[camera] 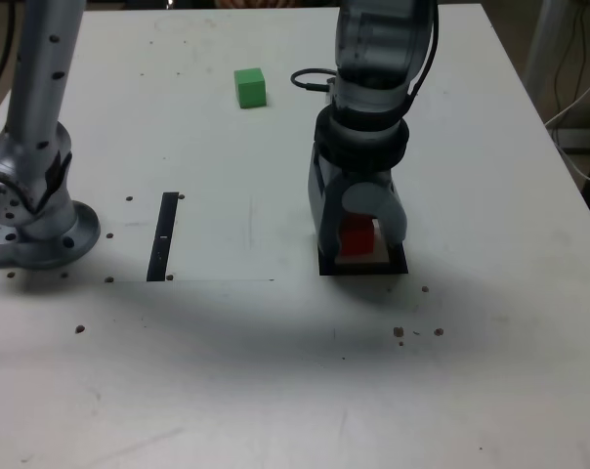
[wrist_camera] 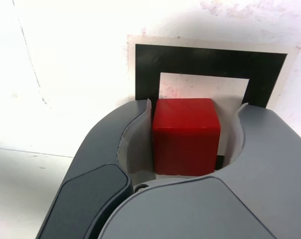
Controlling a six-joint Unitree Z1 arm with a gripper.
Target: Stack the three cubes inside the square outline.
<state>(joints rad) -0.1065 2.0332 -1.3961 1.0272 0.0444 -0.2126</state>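
A red cube [camera: 357, 238] [wrist_camera: 185, 134] rests on the table inside the black square outline [camera: 365, 267] [wrist_camera: 210, 59], on its pale centre. My gripper [camera: 359, 233] [wrist_camera: 195, 105] is down over it, pointing at the table, with one jaw on each side of the cube. The jaws stand wide open: a thin gap with a bit of the black outline shows between the cube and one jaw. A green cube [camera: 250, 87] sits alone at the far side of the table, towards the exterior view's left of my arm.
A narrow black strip [camera: 163, 235] lies on the white table [camera: 275, 371] to the exterior view's left of the outline. The arm's grey base [camera: 36, 225] stands at the left edge. Cables [camera: 310, 80] hang behind the wrist.
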